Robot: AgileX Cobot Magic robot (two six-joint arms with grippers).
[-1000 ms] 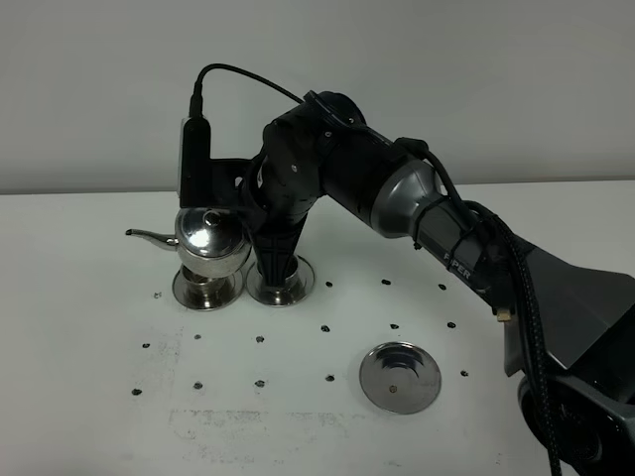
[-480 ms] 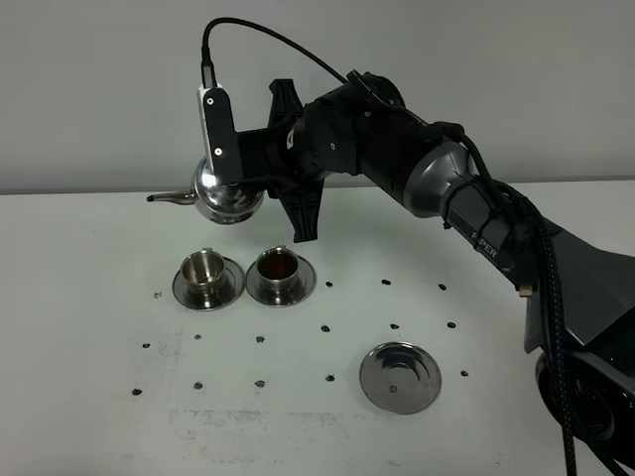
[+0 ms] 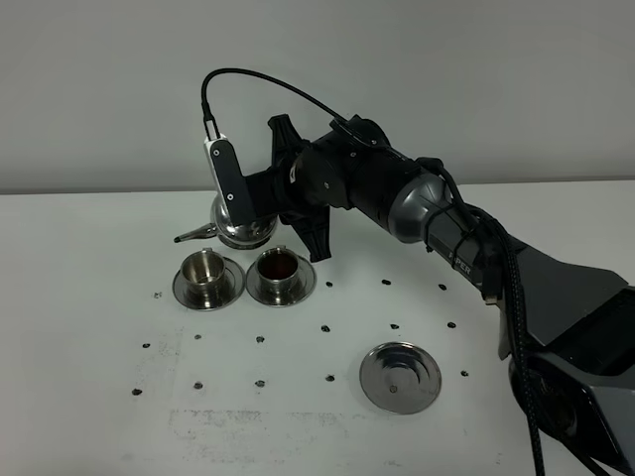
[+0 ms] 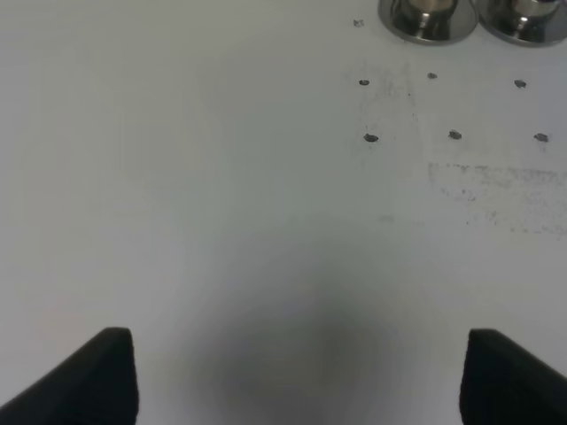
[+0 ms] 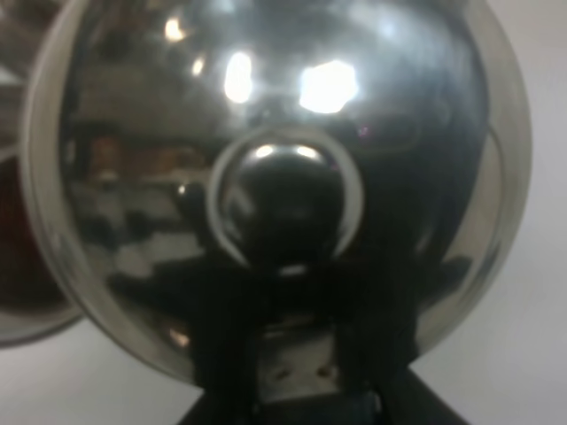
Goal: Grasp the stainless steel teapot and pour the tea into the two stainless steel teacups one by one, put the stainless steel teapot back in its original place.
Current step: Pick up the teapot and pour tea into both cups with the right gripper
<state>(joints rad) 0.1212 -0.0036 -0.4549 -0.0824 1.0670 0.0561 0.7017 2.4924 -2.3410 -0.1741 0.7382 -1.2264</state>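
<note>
Item: stainless steel teapot (image 3: 238,220), held aloft, handle clamped in your right gripper (image 3: 266,198) jaws. Spout points left and down, its tip just far-left of the empty left teacup (image 3: 207,270). Right teacup (image 3: 298,288) holds tea (image 3: 281,265).

Steel teapot (image 3: 241,224) aloft, tilted spout-down, L teacup (image 3: 206,269) empty, R teacup (image 3: 281,273) w/ dark tea (image 3: 281,265), round disc (image 3: 400,378) well apart.

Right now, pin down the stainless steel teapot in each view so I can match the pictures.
Exterior high: the stainless steel teapot is left of centre, aloft, spout pointing left.
Left wrist: not in it.
Right wrist: the stainless steel teapot fills most of the picture, lid knob central.
Shared landmark: the tea-filled teacup, cropped at an edge in both wrist views.
</note>
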